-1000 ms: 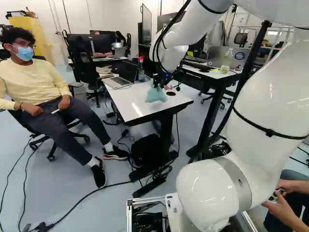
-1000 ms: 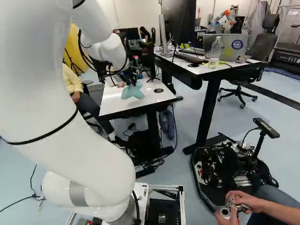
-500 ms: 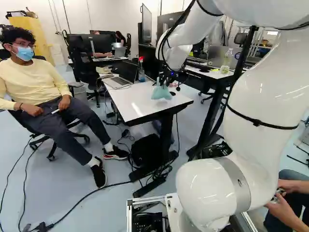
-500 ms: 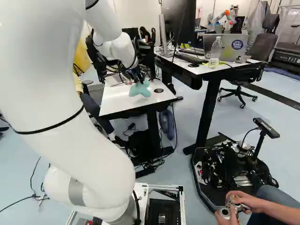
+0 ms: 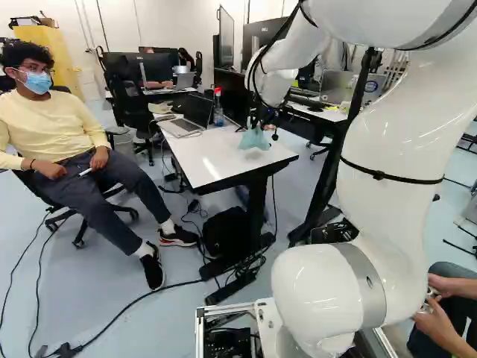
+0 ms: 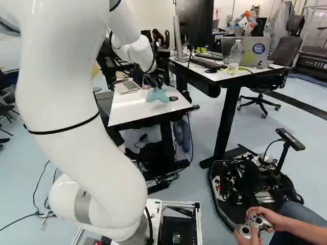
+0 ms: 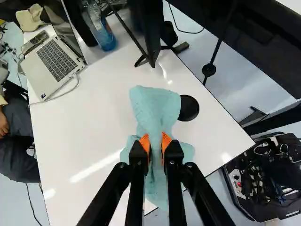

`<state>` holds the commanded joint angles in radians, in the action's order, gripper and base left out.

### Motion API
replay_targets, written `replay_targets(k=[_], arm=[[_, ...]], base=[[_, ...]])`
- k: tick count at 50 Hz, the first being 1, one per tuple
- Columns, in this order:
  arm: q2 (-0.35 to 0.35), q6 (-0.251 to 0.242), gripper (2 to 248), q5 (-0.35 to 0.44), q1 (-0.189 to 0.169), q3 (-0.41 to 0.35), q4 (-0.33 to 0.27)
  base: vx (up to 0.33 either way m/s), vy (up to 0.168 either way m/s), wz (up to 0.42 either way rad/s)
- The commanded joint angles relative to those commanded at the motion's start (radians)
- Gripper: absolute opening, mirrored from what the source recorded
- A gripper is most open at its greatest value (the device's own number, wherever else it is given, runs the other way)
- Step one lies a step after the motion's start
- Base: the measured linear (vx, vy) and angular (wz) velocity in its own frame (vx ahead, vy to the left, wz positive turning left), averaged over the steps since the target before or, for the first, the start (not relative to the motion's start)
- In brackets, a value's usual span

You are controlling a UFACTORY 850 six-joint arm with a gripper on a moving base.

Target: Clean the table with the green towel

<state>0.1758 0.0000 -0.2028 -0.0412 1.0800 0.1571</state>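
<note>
My gripper (image 5: 259, 122) is low over the right part of the white table (image 5: 200, 160), with the green towel (image 5: 254, 139) hanging from it. The wrist view shows the gripper (image 7: 156, 147) shut on the bunched middle of the towel (image 7: 151, 110), an orange pad at each side. Loose ends spread ahead of and below the fingers, over the white tabletop (image 7: 89, 127). One fold lies beside the round black disc (image 7: 188, 108). Whether the towel's underside touches the tabletop I cannot tell.
On the table's far side stand an open laptop (image 7: 54, 63), a bottle (image 7: 102, 28) and a black stand (image 7: 149, 47). A second desk (image 6: 230, 75) is at the right. A wheeled robot base (image 6: 255, 189) stands on the floor, and another robot (image 6: 242, 19) farther back.
The arm has swung rightward over the tabletop and slightly away, the towel moving with it in the gripper. The base has not moved.
</note>
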Motion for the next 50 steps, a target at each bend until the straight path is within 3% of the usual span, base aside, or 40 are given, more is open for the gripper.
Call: replay_targets(k=[16,17,22,23,27,28,32,33,37,38,50], arm=[[0.002,0.000,59,0.000,0.000,0.002,0.000],[0.002,0.000,92,0.000,0.000,0.002,0.000],[0.002,0.000,92,0.000,0.000,0.002,0.000],[0.002,0.000,128,0.000,0.000,0.002,0.000],[0.002,0.000,128,0.000,0.000,0.002,0.000],[0.002,0.000,163,0.000,0.000,0.002,0.000],[0.002,0.000,163,0.000,0.000,0.002,0.000],[0.002,0.000,200,0.000,0.000,0.002,0.000],[0.002,0.000,200,0.000,0.000,0.002,0.000],[0.002,0.000,237,0.000,0.000,0.002,0.000],[0.002,0.000,247,0.000,0.000,0.002,0.000]], base=[[0.000,0.000,0.000],[0.000,0.000,0.000],[0.000,0.000,0.000],[0.000,0.000,0.000],[0.000,0.000,0.000],[0.000,0.000,0.000],[0.000,0.000,0.000],[0.000,0.000,0.000],[0.000,0.000,0.000],[0.000,0.000,0.000],[0.000,0.000,0.000]])
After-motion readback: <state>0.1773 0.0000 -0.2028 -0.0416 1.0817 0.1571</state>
